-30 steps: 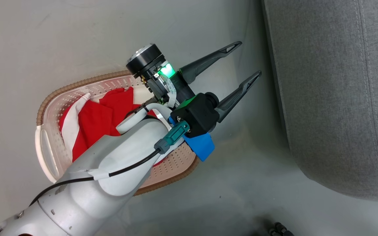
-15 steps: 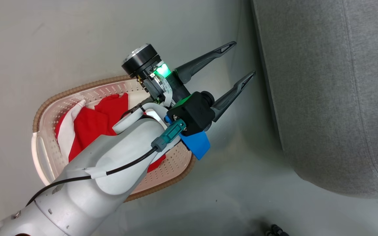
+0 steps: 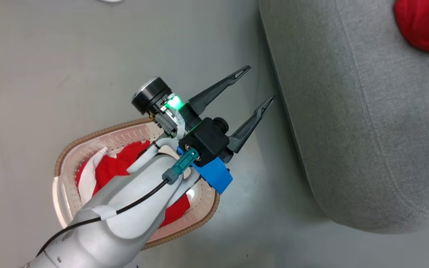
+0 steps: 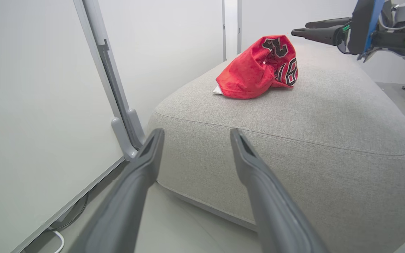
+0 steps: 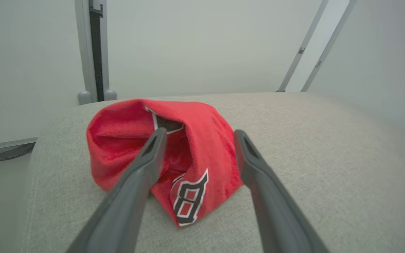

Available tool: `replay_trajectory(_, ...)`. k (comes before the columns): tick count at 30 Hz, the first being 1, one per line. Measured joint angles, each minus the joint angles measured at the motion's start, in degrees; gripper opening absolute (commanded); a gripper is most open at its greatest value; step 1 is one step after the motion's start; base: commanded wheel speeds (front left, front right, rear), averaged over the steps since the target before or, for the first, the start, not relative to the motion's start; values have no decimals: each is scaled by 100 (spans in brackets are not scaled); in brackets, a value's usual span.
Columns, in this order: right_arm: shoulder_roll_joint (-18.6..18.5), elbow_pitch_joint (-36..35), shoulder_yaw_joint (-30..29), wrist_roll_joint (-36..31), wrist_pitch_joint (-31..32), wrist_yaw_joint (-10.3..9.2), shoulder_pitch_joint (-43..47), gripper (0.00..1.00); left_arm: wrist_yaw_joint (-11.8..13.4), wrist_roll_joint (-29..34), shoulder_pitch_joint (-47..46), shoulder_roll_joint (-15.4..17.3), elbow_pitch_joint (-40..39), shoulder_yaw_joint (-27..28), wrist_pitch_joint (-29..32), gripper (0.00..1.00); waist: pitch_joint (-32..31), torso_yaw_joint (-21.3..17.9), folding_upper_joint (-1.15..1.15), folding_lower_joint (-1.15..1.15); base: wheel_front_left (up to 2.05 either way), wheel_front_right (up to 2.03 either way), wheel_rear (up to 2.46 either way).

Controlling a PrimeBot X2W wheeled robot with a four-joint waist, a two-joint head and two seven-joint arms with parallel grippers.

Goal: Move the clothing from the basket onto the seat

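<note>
Jersey: red jersey [image 5: 164,165] with black-and-white numbers, crumpled in a heap on the seat [image 3: 348,130], away from its rounded corner; a bit of white shows at the edge of the heap in the left wrist view.
Second garment: red fabric with white trim [image 3: 114,171], bunched inside the basket [image 3: 203,214] and partly hidden by the left forearm.
Basket: cream, perforated, brown rim band; stands on the floor [image 3: 88,56] near the seat's corner, not touching it.
Seat: grey woven cushion with a seam line running around the rounded corner.
Right gripper: right gripper [image 5: 199,133] has its fingers spread wide and nothing between them. It points almost level toward the jersey, and the fingertips lie over the red folds in the right wrist view. I cannot tell whether they touch the fabric.
Left gripper: left gripper [image 3: 260,83] has its fingers wide apart and carries nothing. It sits above the floor between basket and seat, pointing at the side of the seat.
Surroundings: white wall panel [image 4: 30,105] beside the seat, with a grey frame post [image 4: 118,116] reaching down to the floor.
</note>
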Motion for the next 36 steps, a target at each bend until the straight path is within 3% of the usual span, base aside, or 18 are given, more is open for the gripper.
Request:
replay_trajectory(10, 377, -1092, 1035, 364, 0, 0, 980, 100, 263, -247, 849, -25, -103, 637, 0, 100, -865, 184, 0, -1, 0, 0, 0)
replay_trajectory(18, 485, -1745, 1689, 656, -1, 0, 1549, 100, 438, -348, 1531, -54, -188, 1384, -1, 100, -1474, 590, 0, -1, 0, 0, 0)
replay_trajectory(36, 869, -2180, 2323, 690, -1, 0, 2560, 100, 546, -186, 2874, -194, -421, 3123, -1, 100, -2609, 1590, 0, -1, 0, 0, 0)
